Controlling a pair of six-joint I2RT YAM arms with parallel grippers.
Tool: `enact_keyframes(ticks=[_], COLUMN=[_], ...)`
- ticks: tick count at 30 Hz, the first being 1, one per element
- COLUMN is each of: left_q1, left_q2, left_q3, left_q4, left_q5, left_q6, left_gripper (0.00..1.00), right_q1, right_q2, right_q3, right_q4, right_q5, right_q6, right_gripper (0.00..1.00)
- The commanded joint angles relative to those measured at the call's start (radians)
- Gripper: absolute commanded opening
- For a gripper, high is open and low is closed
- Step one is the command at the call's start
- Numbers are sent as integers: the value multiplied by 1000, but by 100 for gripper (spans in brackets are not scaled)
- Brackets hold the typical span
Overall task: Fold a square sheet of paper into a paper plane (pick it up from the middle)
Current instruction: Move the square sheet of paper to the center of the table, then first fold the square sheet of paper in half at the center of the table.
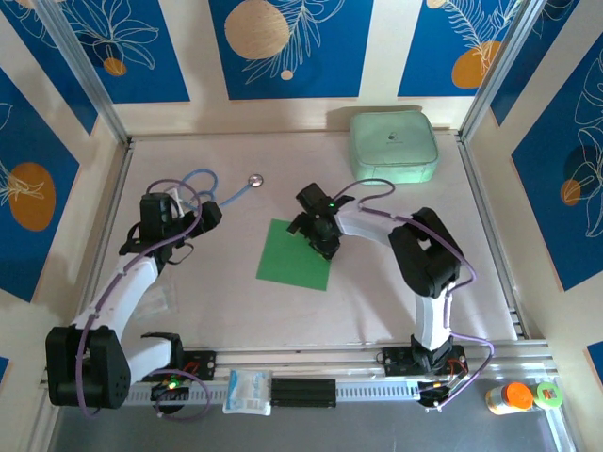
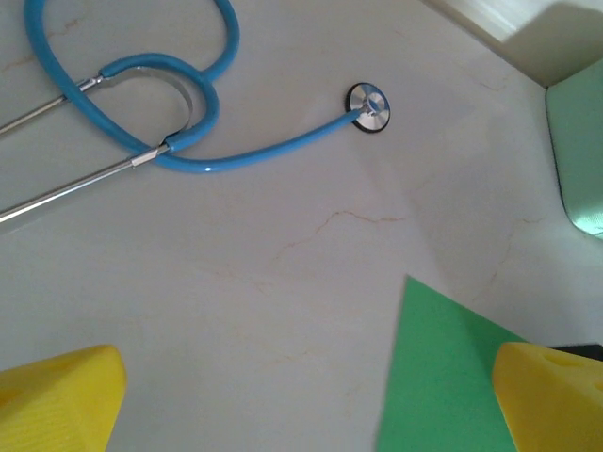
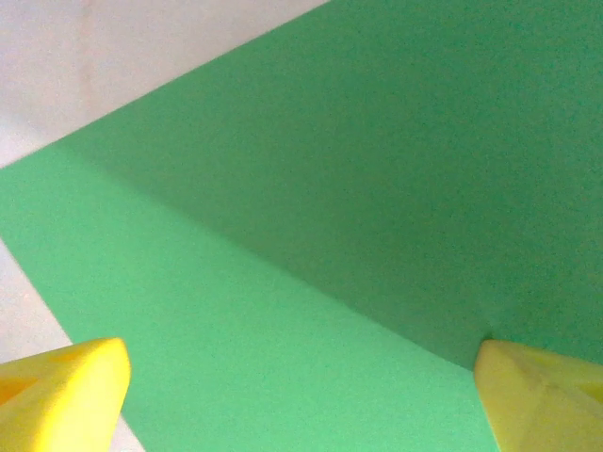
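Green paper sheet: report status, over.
Left gripper open, short of the sheet. Right gripper open, low over its far right part. Sheet flat, unfolded. Stethoscope and mint case lie apart from it.

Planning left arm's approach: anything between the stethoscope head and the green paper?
Nothing: bare table between the stethoscope head and the paper, seen in the left wrist view.

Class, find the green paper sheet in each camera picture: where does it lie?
Top view: green sheet near the picture's centre.
Left wrist view: green sheet in the lower right.
Right wrist view: green sheet across centre and right.
Shared landmark: blue stethoscope, left of the sheet in top and left wrist views.
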Motion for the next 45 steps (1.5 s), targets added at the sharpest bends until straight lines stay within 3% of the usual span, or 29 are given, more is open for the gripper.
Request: enact_keyframes(ticks=[1,4,9,18,25,34,45], left_q1=[-25,-63,-170,-457,-587,-656,-676], left_q2=[25,61,151,436,670,880,932], left_q3=[63,85,139,375,590,790,806], left_q4=[-115,-167,-235,-395,-494,-628,-654], left_q5=[-8,-27,-73,-213,-247,-291,-301], left_q6=[-4,-7,-12,25,20,30,-4], left_gripper=[99,99,99,99,94,90,86], right_q1=[28,24,-16,-215,-319,-339,-339], right_q2=[79,64,-114,-373,-452,-433,-407], right_q3=[89,107,10,-236,-328,-339,-326], right_q4=[-38,-4,95,188,202,207,177], right_q5=[-62,-78,-48,-43,-40,-66,-61], right_q6=[63,24,-139,-470,-519,-499,-490], right_gripper=[96,95,96,99,99,100,99])
